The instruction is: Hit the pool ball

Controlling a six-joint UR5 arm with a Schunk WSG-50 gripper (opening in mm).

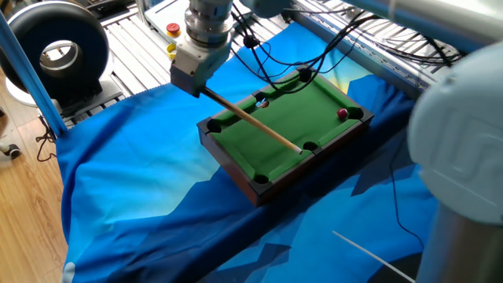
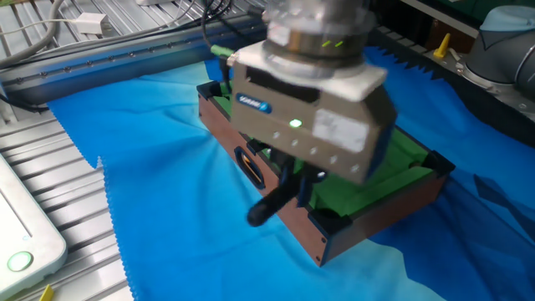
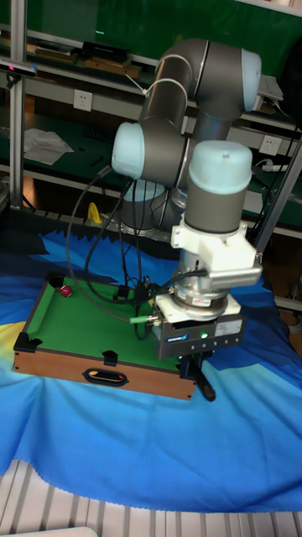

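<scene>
A mini pool table [image 1: 259,137] with green felt and a brown rim sits on blue cloth. The pool ball [image 1: 343,114], tiny and dark red, lies by the far right corner pocket; it also shows in the tall fixed view as the pool ball [image 3: 65,290] at the table's far left corner. My gripper [image 1: 196,88] hangs off the table's left end, shut on the black butt of a wooden cue stick [image 1: 251,119]. The cue slants across the felt, its tip near the front middle pocket, well short of the ball. In the other fixed view the gripper [image 2: 299,177] hides the ball.
A small pale ball [image 1: 262,102] lies by the far middle pocket. A black ring-shaped device [image 1: 55,47] and a red button [image 1: 173,29] stand at the back left. Cables [image 1: 346,55] trail behind the table. A white tray [image 2: 17,234] lies on the slatted metal surface.
</scene>
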